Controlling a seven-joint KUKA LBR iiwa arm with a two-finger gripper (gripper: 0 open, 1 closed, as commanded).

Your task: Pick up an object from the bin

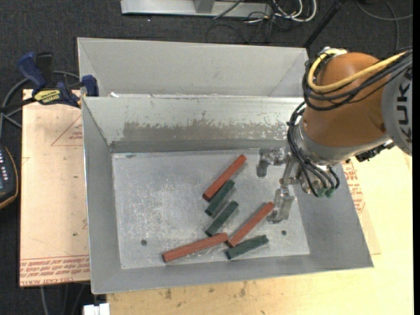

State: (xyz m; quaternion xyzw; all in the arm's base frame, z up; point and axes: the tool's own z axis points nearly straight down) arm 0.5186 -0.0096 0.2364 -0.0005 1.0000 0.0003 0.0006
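**Tool spread open at the right end of a red-brown bar**

We see the grey metal bin point(151, 195) with sloped walls on every side. Its flat floor is bare at the far left and in the left rear, so the open room lies there. The arm point(341, 104), under its orange cover, comes in over the right wall and crowds the right rear corner.

Six pieces lie flat in a loose cluster right of centre, towards the front. Three are long, slim red-brown bars. The upper bar point(225, 177) slants towards the back, the front bar point(195, 247) lies near the front wall, and the right bar point(251, 223) slants up to the right. Three shorter dark green blocks point(222, 218) lie among them, one touching the upper bar's lower end.

The tool point(274, 186) hangs with its fingers apart and nothing between them. Its lower fingertip point(283, 205) sits at the right bar's upper end; we cannot tell whether it touches.
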